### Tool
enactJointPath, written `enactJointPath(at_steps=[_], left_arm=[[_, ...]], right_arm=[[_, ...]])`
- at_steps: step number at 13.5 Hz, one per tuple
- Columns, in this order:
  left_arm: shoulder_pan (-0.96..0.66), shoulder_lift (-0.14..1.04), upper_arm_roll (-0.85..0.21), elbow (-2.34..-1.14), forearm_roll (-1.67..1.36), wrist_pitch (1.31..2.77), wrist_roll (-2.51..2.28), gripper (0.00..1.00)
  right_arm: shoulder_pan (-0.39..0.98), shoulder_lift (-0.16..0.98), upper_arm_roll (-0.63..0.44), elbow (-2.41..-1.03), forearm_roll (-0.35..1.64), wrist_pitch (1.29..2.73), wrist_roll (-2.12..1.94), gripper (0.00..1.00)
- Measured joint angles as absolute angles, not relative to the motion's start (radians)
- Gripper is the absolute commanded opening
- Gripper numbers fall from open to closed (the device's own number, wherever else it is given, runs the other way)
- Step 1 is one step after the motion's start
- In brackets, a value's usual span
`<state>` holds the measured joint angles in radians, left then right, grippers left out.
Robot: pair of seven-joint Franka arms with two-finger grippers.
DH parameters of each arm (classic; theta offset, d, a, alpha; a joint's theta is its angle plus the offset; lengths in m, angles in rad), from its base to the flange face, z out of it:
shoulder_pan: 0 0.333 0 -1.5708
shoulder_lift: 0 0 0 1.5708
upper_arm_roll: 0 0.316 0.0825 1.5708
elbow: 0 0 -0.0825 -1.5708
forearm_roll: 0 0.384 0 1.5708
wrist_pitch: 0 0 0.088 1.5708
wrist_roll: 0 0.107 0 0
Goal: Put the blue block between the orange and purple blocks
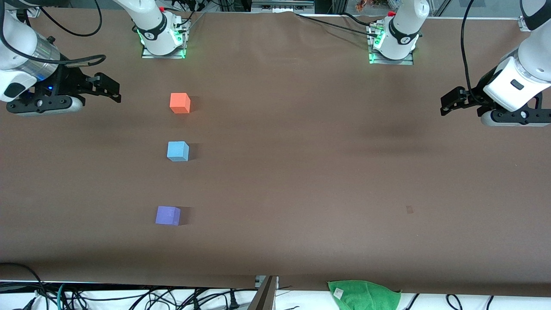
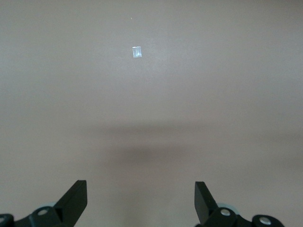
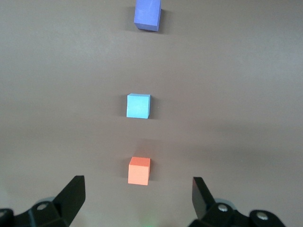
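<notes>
Three cubes stand in a line on the brown table toward the right arm's end. The orange block [image 1: 180,103] is farthest from the front camera. The blue block [image 1: 177,151] stands between it and the purple block [image 1: 167,215], which is nearest the camera. The right wrist view shows the orange block [image 3: 139,170], the blue block [image 3: 138,105] and the purple block [image 3: 147,14]. My right gripper [image 1: 107,88] is open and empty, up over the table's end beside the orange block. My left gripper [image 1: 450,102] is open and empty over the left arm's end; it also shows in the left wrist view [image 2: 140,198].
A green cloth [image 1: 363,292] lies at the table edge nearest the front camera. A small pale mark [image 1: 409,209] is on the table toward the left arm's end and shows in the left wrist view [image 2: 137,52]. Cables run below the near edge.
</notes>
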<state>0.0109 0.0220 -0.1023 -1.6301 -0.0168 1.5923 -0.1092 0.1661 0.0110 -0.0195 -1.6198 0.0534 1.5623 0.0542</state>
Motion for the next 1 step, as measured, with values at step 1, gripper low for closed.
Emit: enactJointPath(at_steps=[1], left_arm=[[0.011, 0.022, -0.102, -1.63, -0.017, 1.592, -0.109, 1.0]], right_arm=[[0.166, 0.011, -0.019, -1.617, 0.053, 1.562, 0.052, 1.0]])
